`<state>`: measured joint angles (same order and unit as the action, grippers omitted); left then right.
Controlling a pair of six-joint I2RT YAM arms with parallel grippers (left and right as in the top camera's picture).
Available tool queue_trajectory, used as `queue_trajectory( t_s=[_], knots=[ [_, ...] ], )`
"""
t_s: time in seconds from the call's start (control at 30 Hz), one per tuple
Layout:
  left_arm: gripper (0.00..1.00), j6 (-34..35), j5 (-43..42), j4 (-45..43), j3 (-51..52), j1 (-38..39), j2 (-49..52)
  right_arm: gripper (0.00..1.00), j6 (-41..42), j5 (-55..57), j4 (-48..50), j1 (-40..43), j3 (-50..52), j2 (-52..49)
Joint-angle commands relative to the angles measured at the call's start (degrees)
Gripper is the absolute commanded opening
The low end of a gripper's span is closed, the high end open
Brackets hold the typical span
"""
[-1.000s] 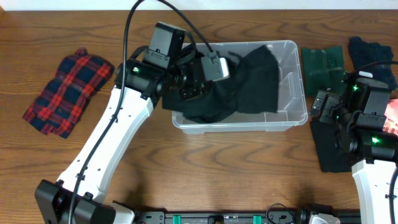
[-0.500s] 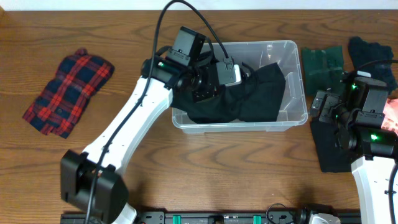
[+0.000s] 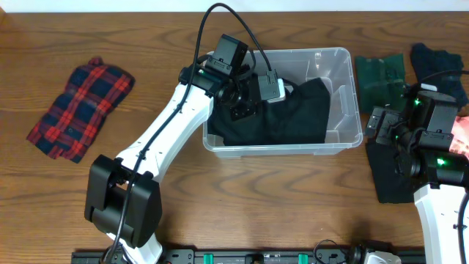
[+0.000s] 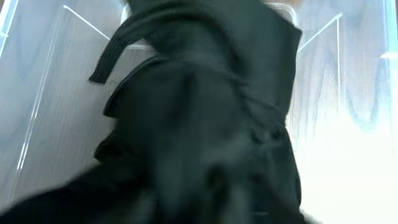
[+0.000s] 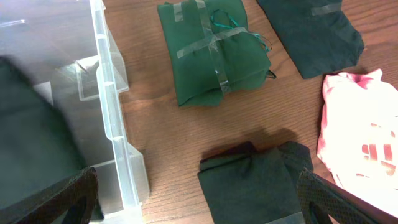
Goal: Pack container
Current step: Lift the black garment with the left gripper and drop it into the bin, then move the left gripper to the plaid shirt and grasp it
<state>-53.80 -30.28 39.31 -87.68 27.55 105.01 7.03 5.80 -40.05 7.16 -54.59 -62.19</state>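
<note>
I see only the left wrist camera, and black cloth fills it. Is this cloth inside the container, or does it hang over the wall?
Observer: From overhead, the black garment lies inside the container, toward its front-left part.
Operator: What waits on the right side?
Observer: The right wrist view shows a taped green bundle on the table beside the container wall, apart from it.
Operator: And on the left side?
Observer: Overhead, a red plaid cloth lies on the table, well apart from the container.
</note>
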Motion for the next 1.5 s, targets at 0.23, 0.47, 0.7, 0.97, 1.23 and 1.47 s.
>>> queue_trajectory(
  t_s=[0.23, 0.47, 0.7, 0.97, 1.23, 1.47],
  knots=[
    [0.98, 12.15, 19.5, -5.16, -1.18, -0.31, -5.84, 0.99, 0.66, -0.22, -0.83, 0.37, -1.11, -0.07],
    [0.98, 25.83, 27.39, -4.46, -1.18, -4.63, -16.72, 0.99, 0.63, -0.2, -0.81, 0.37, -1.11, -0.07],
    [0.98, 49.03, 36.59, 1.95, -1.11, -23.82, -19.98, 0.99, 0.66, -0.22, -0.79, 0.37, -1.11, -0.07],
    [0.98, 34.42, 39.43, 5.88, 0.15, -39.45, -8.11, 0.99, 0.68, -0.24, -0.37, 0.37, -1.11, -0.07],
    [0.98, 31.95, 56.96, 3.39, 0.17, -39.08, 8.37, 0.99, 0.66, -0.2, -0.44, 0.37, -1.11, -0.07],
    [0.98, 31.93, 56.96, 2.67, 0.17, -39.17, 17.18, 0.99, 0.63, -0.2, -0.2, 0.37, -1.11, -0.07]
  ],
)
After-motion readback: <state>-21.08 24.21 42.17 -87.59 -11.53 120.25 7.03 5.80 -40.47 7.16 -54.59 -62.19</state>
